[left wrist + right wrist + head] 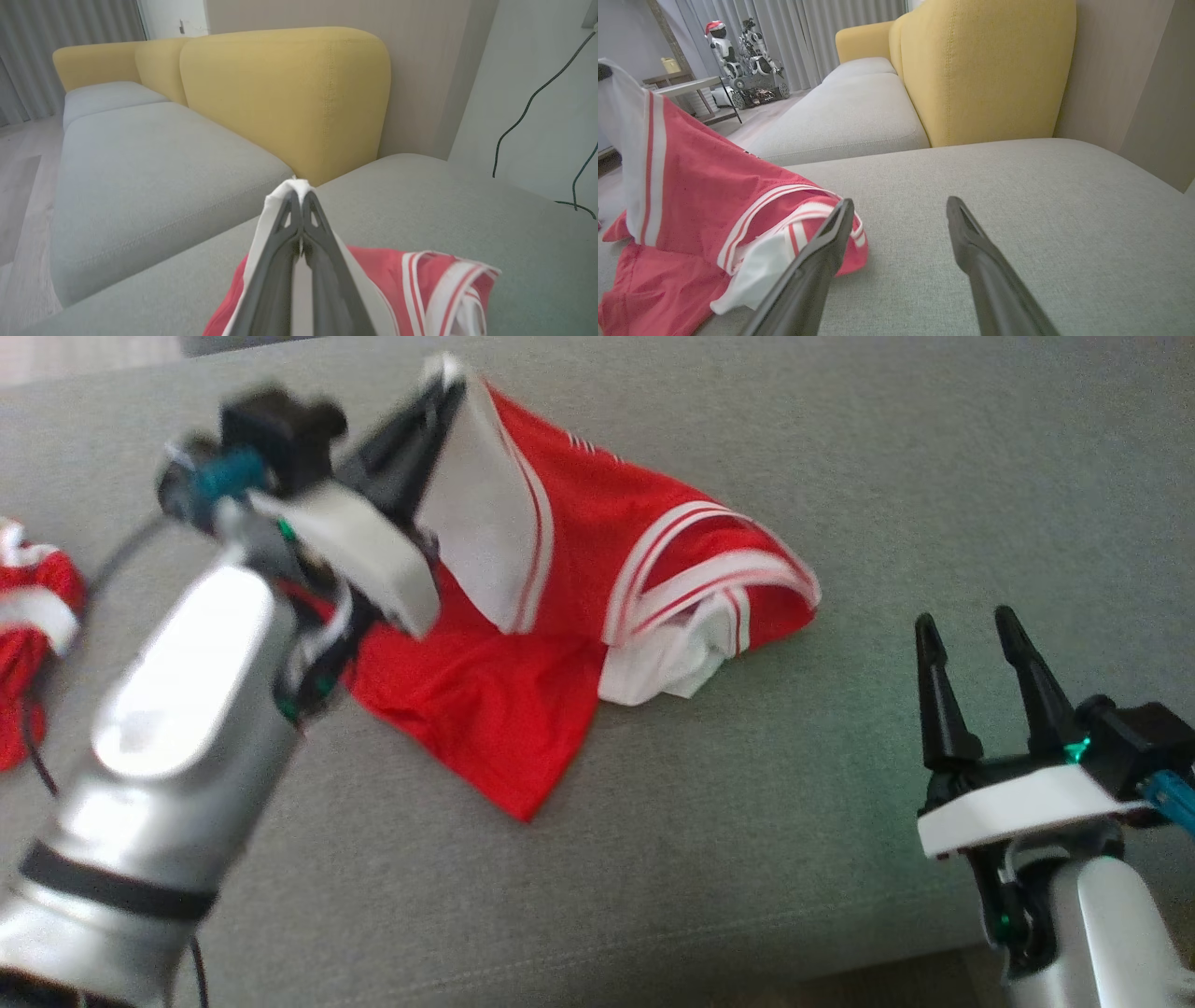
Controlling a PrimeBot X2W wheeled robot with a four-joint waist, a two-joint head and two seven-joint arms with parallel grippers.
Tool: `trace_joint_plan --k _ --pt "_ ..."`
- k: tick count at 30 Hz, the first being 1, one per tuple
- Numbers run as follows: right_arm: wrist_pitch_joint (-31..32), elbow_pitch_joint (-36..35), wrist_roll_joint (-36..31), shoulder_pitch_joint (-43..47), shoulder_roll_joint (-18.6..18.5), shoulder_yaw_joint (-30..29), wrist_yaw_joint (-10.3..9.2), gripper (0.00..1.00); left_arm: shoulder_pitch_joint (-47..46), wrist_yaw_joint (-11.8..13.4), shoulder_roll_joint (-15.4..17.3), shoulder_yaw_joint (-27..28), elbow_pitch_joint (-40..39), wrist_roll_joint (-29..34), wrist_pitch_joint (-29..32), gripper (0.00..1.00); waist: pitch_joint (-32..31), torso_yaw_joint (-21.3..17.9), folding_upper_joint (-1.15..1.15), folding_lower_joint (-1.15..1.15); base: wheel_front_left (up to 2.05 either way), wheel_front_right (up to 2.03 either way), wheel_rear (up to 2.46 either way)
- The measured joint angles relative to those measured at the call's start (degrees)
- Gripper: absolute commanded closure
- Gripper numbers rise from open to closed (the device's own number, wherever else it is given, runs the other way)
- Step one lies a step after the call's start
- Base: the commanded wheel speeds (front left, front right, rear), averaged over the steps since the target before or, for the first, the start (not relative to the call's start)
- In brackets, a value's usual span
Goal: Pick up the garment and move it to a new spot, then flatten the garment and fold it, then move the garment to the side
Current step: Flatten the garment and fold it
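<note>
While pinched by left end effector (446, 385), garment (588, 551) on grey, yellow-backed sofa (887, 467); right end effector (966, 627) agape

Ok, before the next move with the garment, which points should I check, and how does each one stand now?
1. Left gripper grip: ok, jaws shut on the white edge of the garment.
2. Garment off the grey cushion: not ok, most of it lies there.
3. Right gripper free: ok, jaws open, apart from the garment.
4. Garment flat: not ok, bunched at its right end.
5. Other red cloth apart from the garment: cannot tell, the left arm hides the gap.
</note>
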Motion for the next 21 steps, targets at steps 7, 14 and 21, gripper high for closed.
trace_joint_plan --k 7,14,21 --pt "-2.41 0.75 2.56 -3.36 -0.01 3.49 0.0 0.0 -11.94 -0.18 1.01 2.33 6.13 -0.68 5.6 1.0 2.76 -5.49 0.0 0.0 0.0 0.0 0.0" --pt "-5.56 2.86 5.53 -6.13 -0.01 7.19 0.0 0.0 -21.63 -1.12 2.8 4.44 20.76 0.0 3.18 1.0 6.92 -12.18 0.0 0.0 0.0 0.0 0.0" --pt "-7.99 5.09 6.46 -6.86 -0.01 8.08 0.0 0.0 -24.47 -2.2 1.68 4.37 31.63 -1.59 1.45 0.0 11.15 -16.31 0.0 0.0 0.0 0.0 0.0"
